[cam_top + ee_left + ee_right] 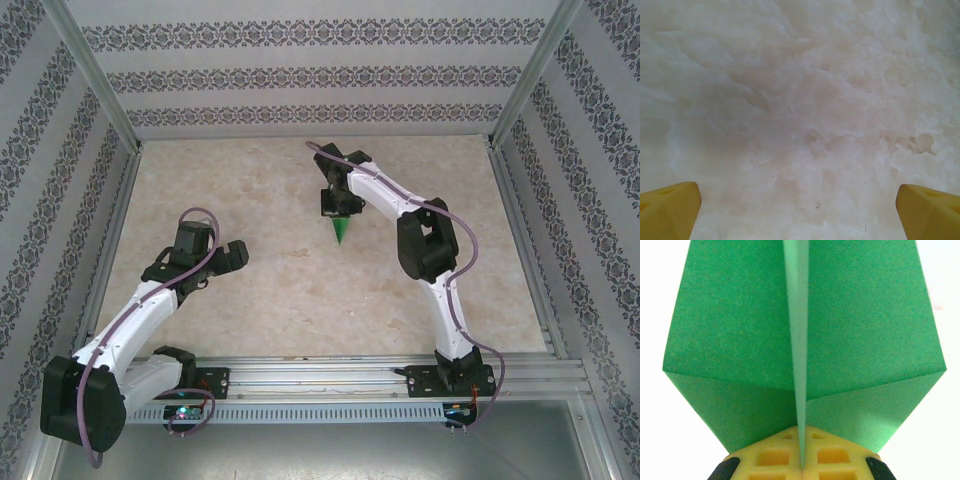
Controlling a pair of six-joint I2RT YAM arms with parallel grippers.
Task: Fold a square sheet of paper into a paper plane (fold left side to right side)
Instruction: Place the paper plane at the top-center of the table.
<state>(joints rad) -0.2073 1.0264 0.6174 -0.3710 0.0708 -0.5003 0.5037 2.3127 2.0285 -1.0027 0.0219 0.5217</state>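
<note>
Green paper plane (735, 335) pinched along its centre fold by the clenched right hand (802, 462), wings spreading beyond it; left hand (800, 212) released over the desk (805, 100), well apart from the plane.

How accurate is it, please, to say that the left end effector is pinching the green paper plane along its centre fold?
Not quite: the right end effector is pinching the green paper plane along its centre fold, as the right wrist view shows; the left end effector is open.
</note>
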